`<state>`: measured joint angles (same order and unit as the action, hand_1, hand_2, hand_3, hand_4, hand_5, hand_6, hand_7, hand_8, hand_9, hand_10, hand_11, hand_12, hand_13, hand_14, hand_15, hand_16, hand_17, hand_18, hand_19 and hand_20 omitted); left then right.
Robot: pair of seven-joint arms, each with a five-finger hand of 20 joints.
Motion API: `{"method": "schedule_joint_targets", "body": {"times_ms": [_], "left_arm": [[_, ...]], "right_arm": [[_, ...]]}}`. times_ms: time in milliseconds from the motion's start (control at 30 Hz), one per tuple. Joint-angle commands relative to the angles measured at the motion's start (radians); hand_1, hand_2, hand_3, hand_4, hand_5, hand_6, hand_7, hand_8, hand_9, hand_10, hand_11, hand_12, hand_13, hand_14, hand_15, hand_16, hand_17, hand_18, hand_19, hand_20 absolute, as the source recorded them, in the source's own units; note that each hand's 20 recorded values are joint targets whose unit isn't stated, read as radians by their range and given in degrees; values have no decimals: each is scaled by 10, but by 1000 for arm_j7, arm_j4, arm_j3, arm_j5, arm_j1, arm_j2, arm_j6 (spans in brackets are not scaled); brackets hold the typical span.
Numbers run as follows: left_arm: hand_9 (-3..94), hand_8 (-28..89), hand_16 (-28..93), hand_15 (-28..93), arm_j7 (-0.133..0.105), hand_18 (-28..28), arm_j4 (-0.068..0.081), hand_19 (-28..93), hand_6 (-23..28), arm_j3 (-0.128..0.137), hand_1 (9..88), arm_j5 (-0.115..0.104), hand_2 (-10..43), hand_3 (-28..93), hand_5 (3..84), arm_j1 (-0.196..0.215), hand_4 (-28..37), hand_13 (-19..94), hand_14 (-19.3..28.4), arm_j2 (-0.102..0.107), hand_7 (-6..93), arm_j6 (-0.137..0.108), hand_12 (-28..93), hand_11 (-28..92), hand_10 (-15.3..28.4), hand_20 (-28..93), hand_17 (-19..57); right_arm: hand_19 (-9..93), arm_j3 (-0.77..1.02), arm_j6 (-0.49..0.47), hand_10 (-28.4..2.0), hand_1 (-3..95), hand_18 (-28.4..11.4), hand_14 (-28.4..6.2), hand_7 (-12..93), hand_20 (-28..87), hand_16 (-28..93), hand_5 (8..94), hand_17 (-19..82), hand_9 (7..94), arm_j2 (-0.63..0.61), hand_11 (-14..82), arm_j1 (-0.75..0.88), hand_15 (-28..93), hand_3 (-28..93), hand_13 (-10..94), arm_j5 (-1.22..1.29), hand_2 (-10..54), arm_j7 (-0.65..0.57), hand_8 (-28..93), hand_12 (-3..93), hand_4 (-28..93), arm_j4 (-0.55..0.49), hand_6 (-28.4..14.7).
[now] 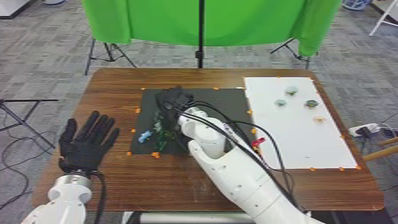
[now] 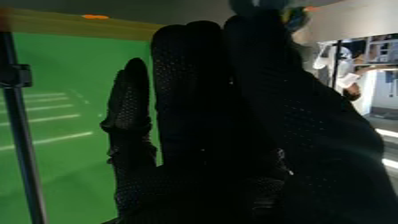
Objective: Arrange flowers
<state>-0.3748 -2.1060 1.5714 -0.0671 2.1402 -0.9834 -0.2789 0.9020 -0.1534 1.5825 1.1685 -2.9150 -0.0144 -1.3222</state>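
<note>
Head view: I have both arms in from the near edge, one hand well apart from the other.
Right hand: mine is (image 1: 175, 96) over the far left part of the mat (image 1: 213, 93). I can't tell whether it is open, closed or gripping something.
Left hand: my other one (image 1: 84, 145) is open, straight and spread, left of the mat and nearer me than the right hand.
Blue flower: it (image 1: 145, 136) is on the mat, nearer me than the right hand and a little to its left, between my two hands.
Greens: dark stems and leaves (image 1: 160, 131) sit just beside the blue flower, on the near side of the right hand.
Red flower: it (image 1: 258, 142) is nearer me than the right hand and off to its right, past the white arm (image 1: 233, 172), about where the mat and the sheet (image 1: 306, 150) meet.
Small plants: three greenish ones (image 1: 291, 90) (image 1: 281, 103) (image 1: 311, 104) and a peach one (image 1: 319, 120) are on the sheet, well to the right of the right hand.
Table: brown wood (image 1: 115, 80) under both mat and sheet, with orange marks along their edges.
Right wrist view: past the right hand I see the green cloth (image 2: 80, 130) and a dark pole (image 2: 22, 125). Near the hand's far end is a blurred bluish thing (image 2: 295, 19); I can't tell whether it touches the glove.
</note>
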Motion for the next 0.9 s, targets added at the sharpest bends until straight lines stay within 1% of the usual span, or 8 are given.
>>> {"method": "schedule_joint_targets", "body": {"times_ms": [33,300,500,533,633,700,800,900], "left_arm": [[395,-99,-24,213,4,134,4,342,85,4,270,-4,108,688,448,25,-283,320,129,-6,114,3,96,177,142,130,-61],[395,-100,-24,213,6,134,5,342,84,2,270,-10,108,687,449,28,-283,320,129,-13,116,1,95,176,143,129,-60],[395,-100,-24,214,11,134,2,342,84,22,269,-9,107,688,448,53,-283,320,129,-30,114,-1,96,175,142,129,-61],[395,-100,-24,213,9,134,1,342,84,24,269,-9,107,689,448,58,-283,320,129,-34,114,0,96,175,142,128,-60],[395,-100,-25,212,21,134,2,341,84,30,269,-4,106,689,448,64,-283,320,128,-48,115,1,96,175,142,128,-60],[394,-100,-24,213,25,134,1,342,84,33,269,-3,106,689,448,71,-283,320,128,-56,115,3,96,175,142,128,-61],[394,-100,-24,213,31,134,1,341,84,35,269,0,106,689,448,72,-283,320,129,-63,115,0,96,175,142,128,-60],[394,-100,-24,213,35,133,0,340,84,37,269,3,106,689,448,72,-283,320,129,-70,114,-1,96,174,142,127,-59]], "right_arm": [[748,-26,-11,-93,602,-188,-65,177,434,436,678,275,683,-22,132,-8,512,645,629,39,-95,-28,-44,173,-283,-25,24],[748,-35,-22,-99,585,-189,-69,171,430,425,666,273,674,-44,136,-14,519,655,623,100,-95,-63,-59,160,-283,-45,22],[740,-31,-76,-94,567,-190,-74,162,418,408,639,266,637,-99,126,-31,509,675,609,227,-95,-101,-127,153,-283,-127,23],[738,-31,-74,-93,565,-190,-75,160,417,407,634,265,634,-112,125,-34,505,676,607,255,-95,-114,-128,153,-283,-143,23],[735,5,-91,-94,550,-189,-80,152,414,398,614,261,613,-147,115,-22,503,684,601,330,-95,-143,-128,151,-283,-212,19],[734,34,-59,-97,524,-189,-89,147,412,372,596,254,595,-182,109,-5,517,712,586,354,-95,-152,-125,151,-283,-260,15],[733,101,-56,-100,499,-191,-98,142,409,302,576,246,578,-250,103,32,549,740,567,425,-95,-209,-122,150,-283,-352,13],[728,179,-26,-106,489,-192,-105,136,406,278,563,239,562,-352,97,85,553,743,558,487,-95,-284,-121,149,-283,-431,10]]}}
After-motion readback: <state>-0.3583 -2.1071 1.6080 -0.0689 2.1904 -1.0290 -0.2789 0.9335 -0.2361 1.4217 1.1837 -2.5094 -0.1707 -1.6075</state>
